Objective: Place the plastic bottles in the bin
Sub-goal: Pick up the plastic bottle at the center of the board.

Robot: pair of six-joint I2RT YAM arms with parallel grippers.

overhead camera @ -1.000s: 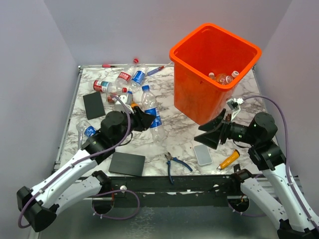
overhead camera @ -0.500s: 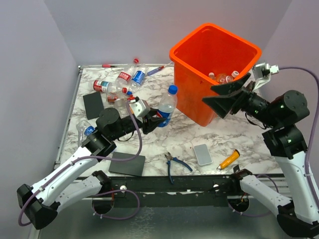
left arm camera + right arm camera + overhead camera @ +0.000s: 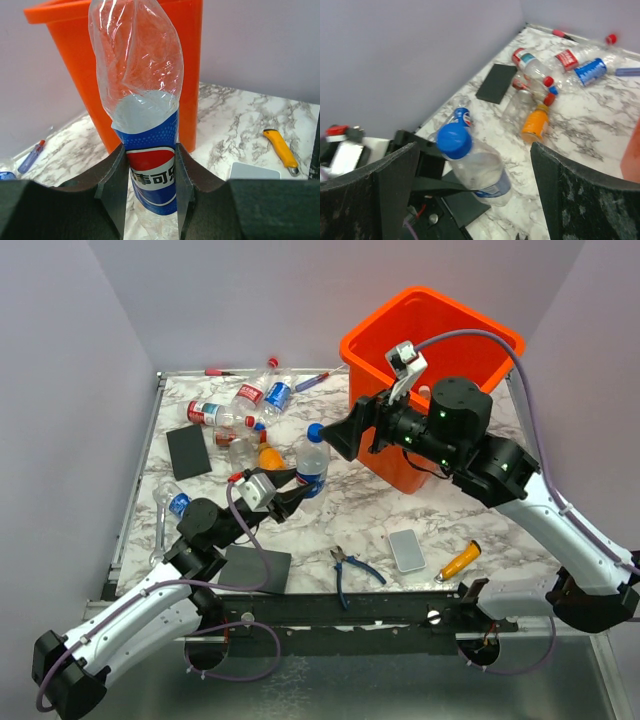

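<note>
While the orange bin (image 3: 470, 318) stands far right, contents hidden, the right gripper (image 3: 343, 430) is held spread and empty beside it. A blue-capped bottle (image 3: 312, 462) is pinched by the left gripper (image 3: 149, 156) left of the bin; other bottles (image 3: 255, 400) lie scattered far left.

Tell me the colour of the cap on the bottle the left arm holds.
Blue; the cap of the bottle shows best in the right wrist view.

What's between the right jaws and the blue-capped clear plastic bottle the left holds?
Nothing: the top and right wrist views show an unobstructed gap from open right gripper to blue-capped bottle.
</note>
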